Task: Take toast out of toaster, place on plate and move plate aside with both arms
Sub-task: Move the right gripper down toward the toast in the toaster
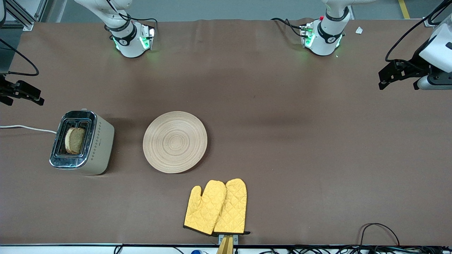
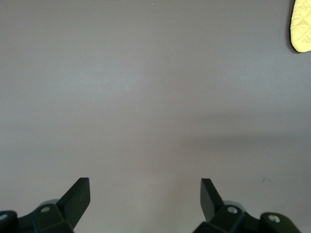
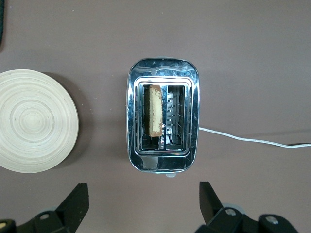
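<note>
The toast [image 1: 75, 140] stands on edge in one slot of the chrome-topped toaster [image 1: 100, 141]. The round wooden plate [image 1: 174, 141] lies flat on the brown cloth beside the toaster, empty. My right gripper [image 1: 33, 95] hangs open and empty over the cloth at the right arm's end of the table, close to the toaster. In the right wrist view its jaws [image 3: 144, 204] stand wide apart, with the toaster [image 3: 194, 121], the toast [image 3: 155, 110] and the plate [image 3: 34, 127] in sight. My left gripper [image 1: 385, 79] hangs open and empty over bare cloth at the left arm's end [image 2: 145, 199].
Two yellow quilted oven mitts [image 1: 216, 207] lie near the table's front edge, nearer to the front camera than the plate; one tip shows in the left wrist view [image 2: 301, 24]. The toaster's white cable [image 1: 24, 128] runs off the right arm's end of the table.
</note>
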Robot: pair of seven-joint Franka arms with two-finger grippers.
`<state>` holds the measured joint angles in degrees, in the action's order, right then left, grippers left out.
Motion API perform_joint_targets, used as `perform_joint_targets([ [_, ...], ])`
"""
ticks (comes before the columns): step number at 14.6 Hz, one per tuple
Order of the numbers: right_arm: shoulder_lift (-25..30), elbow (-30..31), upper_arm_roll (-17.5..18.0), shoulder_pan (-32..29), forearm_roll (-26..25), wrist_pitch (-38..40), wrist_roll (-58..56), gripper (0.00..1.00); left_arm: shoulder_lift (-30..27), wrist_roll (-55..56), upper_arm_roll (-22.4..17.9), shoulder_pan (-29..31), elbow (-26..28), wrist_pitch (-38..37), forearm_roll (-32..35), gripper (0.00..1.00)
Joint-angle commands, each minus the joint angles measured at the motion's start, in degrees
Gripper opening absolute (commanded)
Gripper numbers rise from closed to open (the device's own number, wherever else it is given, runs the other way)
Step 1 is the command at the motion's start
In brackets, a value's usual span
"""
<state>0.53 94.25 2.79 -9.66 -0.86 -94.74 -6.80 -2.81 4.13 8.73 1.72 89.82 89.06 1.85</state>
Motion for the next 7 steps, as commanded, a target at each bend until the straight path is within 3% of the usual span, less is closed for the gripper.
perform_joint_targets([
  [1, 2.0, 2.3, 0.3, -0.4, 1.3, -0.8, -0.7, 1.00, 0.4, -1.0, 0.1, 0.0, -1.5, -1.0, 0.8, 1.00],
  [7, 1.8, 3.0, 0.2, -0.4, 1.3, -0.9, -0.7, 1.00, 0.5, -0.4, 0.1, 0.0, -1.6, -1.0, 0.7, 1.00],
])
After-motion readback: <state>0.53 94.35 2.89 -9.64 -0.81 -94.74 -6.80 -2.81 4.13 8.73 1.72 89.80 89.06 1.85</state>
